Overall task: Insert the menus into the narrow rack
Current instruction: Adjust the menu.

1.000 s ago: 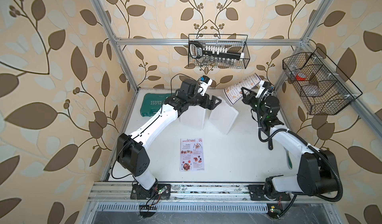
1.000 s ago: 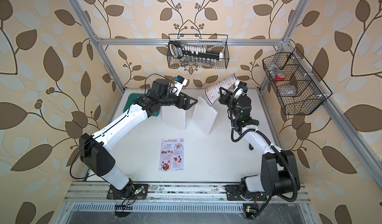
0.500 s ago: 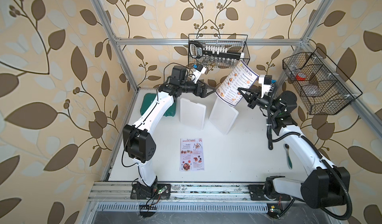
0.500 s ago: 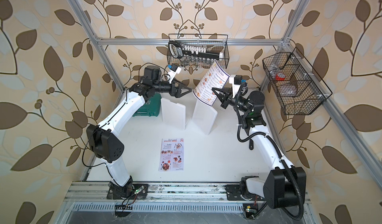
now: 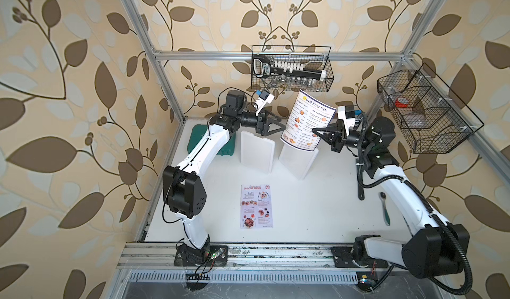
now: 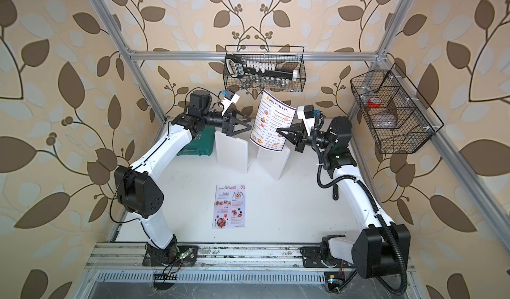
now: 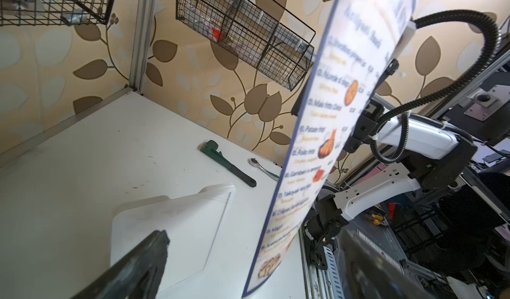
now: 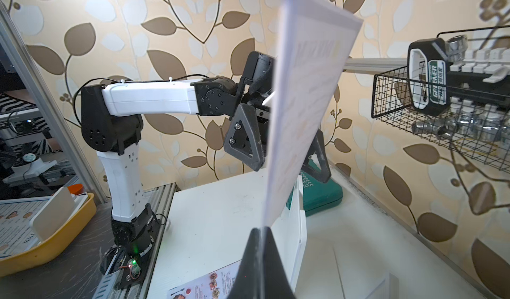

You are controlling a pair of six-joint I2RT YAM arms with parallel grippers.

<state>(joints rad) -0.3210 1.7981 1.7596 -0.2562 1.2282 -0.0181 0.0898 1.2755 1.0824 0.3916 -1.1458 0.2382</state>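
Left gripper (image 5: 277, 126) is standing spread wide, gripping nothing. Special Menu sheet (image 5: 256, 206) is lying flat on the table (image 5: 317, 214). Dim Sum Inn menu (image 5: 307, 123) is hanging upright above a white rack (image 5: 299, 161), its edge being pinched by the right gripper (image 5: 317, 131).

Beige wallpaper (image 5: 82, 63) printed with brown leaves and pale vines covers the walls on three sides in both top views. A frame of silver metal bars (image 5: 207, 55) stands before it, rising from the corners of a white table (image 5: 317, 206). One black wire basket (image 5: 292, 89) hangs at the back bar, another (image 5: 441, 143) along the right side. A ribbed metal rail (image 5: 262, 253) runs along the table's near edge, with a dark marbled surface (image 5: 276, 292) below. The light is soft and even.
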